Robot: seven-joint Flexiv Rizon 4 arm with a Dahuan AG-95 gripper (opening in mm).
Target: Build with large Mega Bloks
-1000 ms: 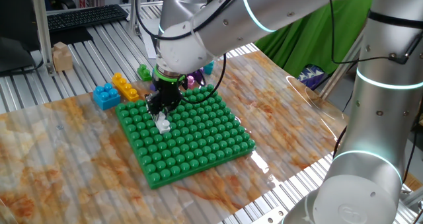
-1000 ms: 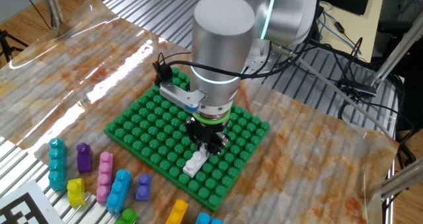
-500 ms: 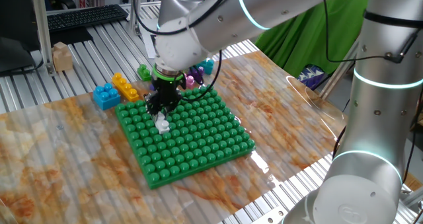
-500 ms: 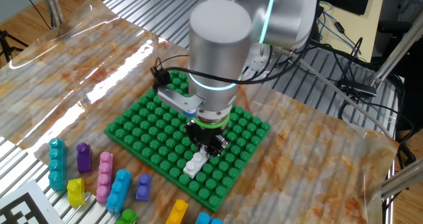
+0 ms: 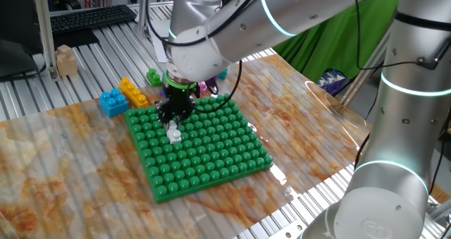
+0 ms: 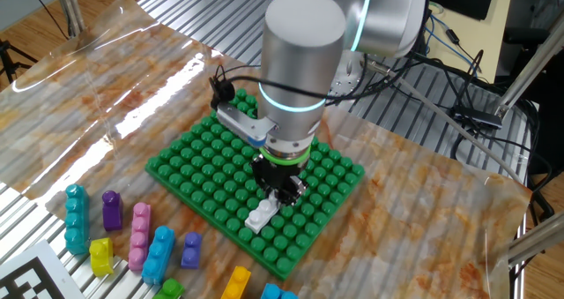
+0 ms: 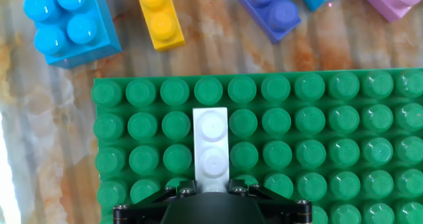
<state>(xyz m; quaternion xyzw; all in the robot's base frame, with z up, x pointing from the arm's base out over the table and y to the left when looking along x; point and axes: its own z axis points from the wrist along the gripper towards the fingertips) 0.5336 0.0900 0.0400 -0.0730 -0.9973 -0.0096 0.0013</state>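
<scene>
White brick going onto the green baseplate.

The gripper looks clamped on the white brick, near the green baseplate edge; next, I'd judge, it needs a firm downward press before release.

Green cloth hangs behind the marbled tabletop.

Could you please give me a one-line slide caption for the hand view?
White brick held by the gripper on the green baseplate, with blue, yellow and purple bricks waiting beyond its edge.
</scene>
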